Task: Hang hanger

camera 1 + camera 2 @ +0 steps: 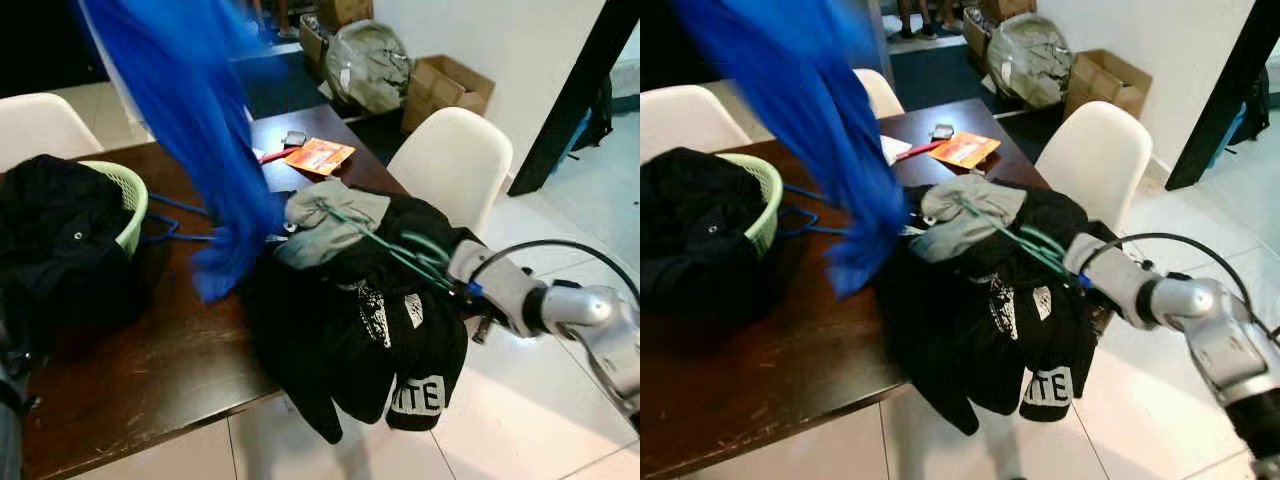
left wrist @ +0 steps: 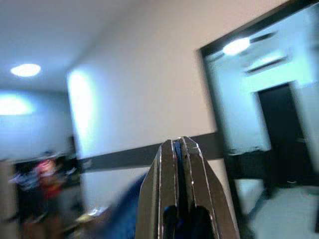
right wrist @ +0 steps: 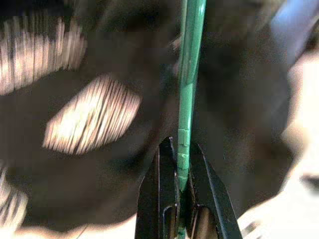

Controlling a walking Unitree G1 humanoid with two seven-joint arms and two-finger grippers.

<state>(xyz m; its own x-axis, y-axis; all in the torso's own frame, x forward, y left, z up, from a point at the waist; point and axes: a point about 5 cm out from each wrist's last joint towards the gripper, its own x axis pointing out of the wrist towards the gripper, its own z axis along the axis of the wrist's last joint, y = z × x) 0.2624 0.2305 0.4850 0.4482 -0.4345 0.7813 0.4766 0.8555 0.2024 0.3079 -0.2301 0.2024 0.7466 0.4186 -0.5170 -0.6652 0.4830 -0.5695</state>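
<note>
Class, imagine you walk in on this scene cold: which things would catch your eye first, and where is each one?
First, the blurred blue garment hanging down over the middle of the dark wooden table. Next, the heap of black clothes spilling over the table's right edge, where the right gripper is shut on a green hanger lying on the heap. On the left, a pale green basket holds more dark clothing.

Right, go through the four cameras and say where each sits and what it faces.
Left eye view: on the head, looking down at the table, clothes pile and blue garment; the right arm shows.
Right eye view: its twin, same scene.
Left wrist view: along the left gripper, aimed at a wall and doorway.
Right wrist view: along the right gripper, shut on the green hanger.
The eye and right wrist views share the hanger.
</note>
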